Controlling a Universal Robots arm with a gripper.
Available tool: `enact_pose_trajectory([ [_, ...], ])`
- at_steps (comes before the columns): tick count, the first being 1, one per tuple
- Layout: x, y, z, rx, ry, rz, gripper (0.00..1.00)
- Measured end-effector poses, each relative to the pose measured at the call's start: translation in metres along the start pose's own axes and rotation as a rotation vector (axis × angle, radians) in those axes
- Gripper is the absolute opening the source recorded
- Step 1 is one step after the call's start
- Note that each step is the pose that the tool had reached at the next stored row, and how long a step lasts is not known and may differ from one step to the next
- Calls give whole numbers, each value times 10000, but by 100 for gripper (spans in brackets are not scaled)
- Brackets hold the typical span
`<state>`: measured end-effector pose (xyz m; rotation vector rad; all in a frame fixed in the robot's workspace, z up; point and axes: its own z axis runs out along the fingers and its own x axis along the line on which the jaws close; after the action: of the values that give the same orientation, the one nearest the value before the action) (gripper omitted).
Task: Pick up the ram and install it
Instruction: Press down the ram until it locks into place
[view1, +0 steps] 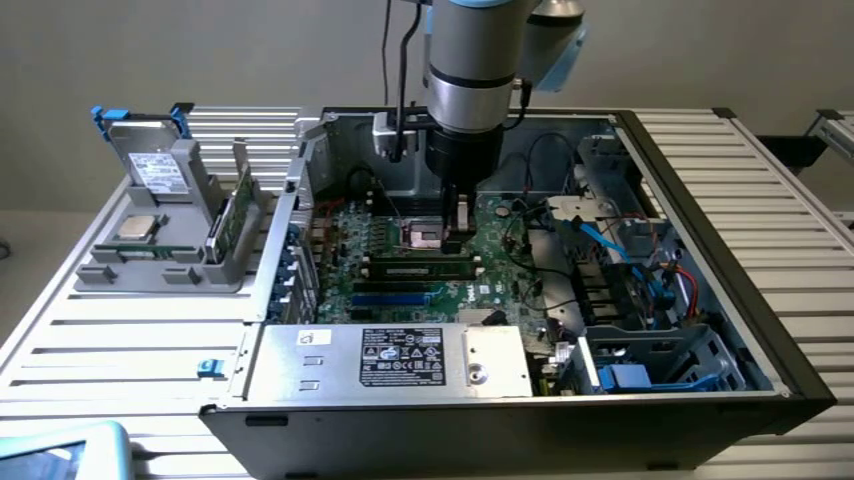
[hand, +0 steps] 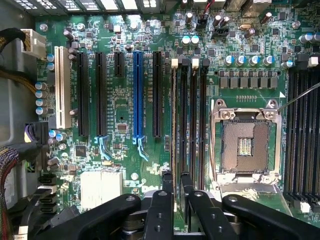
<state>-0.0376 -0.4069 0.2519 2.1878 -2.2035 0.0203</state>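
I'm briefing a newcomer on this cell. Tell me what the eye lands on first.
The robot arm reaching down into the open computer case stands out first, its gripper low over the green motherboard. Right by the gripper a long green stick, apparently the ram, lies along the memory slots. In the wrist view the empty processor socket is the clearest landmark.
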Motion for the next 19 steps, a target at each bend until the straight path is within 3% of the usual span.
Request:
enact_pose_trajectory([
  [2, 0, 0, 0, 0, -1, 0, 11],
  [8, -2, -36, 24, 10, 1, 0, 11],
  [11, -3, -69, 50, 77, -1, 3, 11],
  [14, -4, -54, 76, 238, 5, 9, 11],
  [19, -15, -43, 155, 260, 37, 9, 11],
])
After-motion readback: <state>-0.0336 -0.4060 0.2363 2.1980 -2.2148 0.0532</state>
